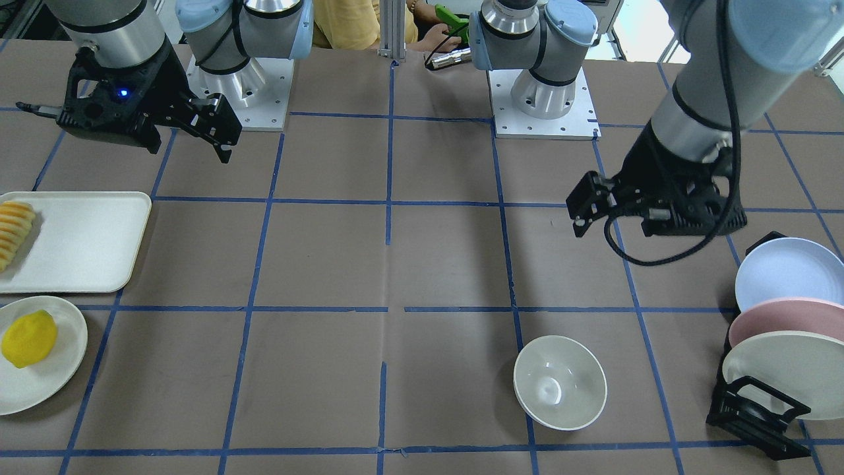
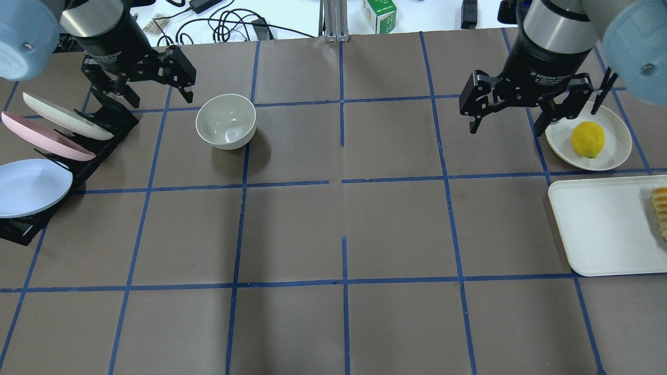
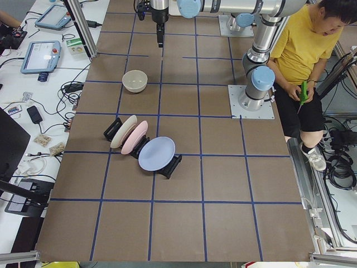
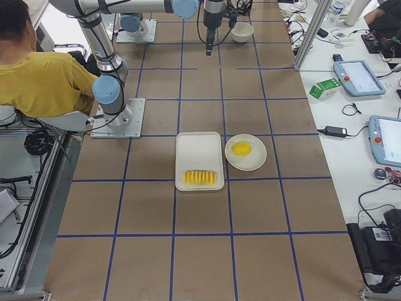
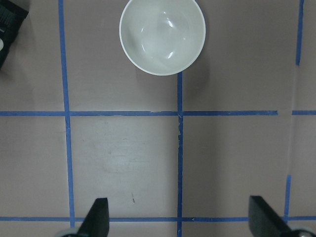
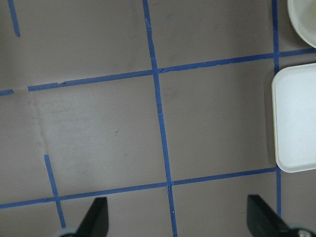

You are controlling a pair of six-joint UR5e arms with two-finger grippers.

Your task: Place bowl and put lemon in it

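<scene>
The off-white bowl (image 2: 225,121) stands upright and empty on the table, also in the front view (image 1: 560,382) and at the top of the left wrist view (image 5: 162,35). My left gripper (image 2: 143,86) hovers open and empty just left of it, above the table (image 5: 180,222). The yellow lemon (image 2: 588,139) lies on a flat off-white plate (image 2: 615,156) at the far right in the top view, at the far left in the front view (image 1: 28,338). My right gripper (image 2: 505,129) hovers open and empty just left of that plate. It shows bare table and the edges of that plate and a white tray in its wrist view (image 6: 180,222).
A white tray (image 2: 599,229) with ridged orange slices (image 2: 661,208) lies beside the lemon's plate. A black rack (image 2: 104,125) holding three tilted plates (image 2: 31,185) stands at the table's left edge, close to my left gripper. A person in yellow (image 3: 304,44) sits behind the arm bases.
</scene>
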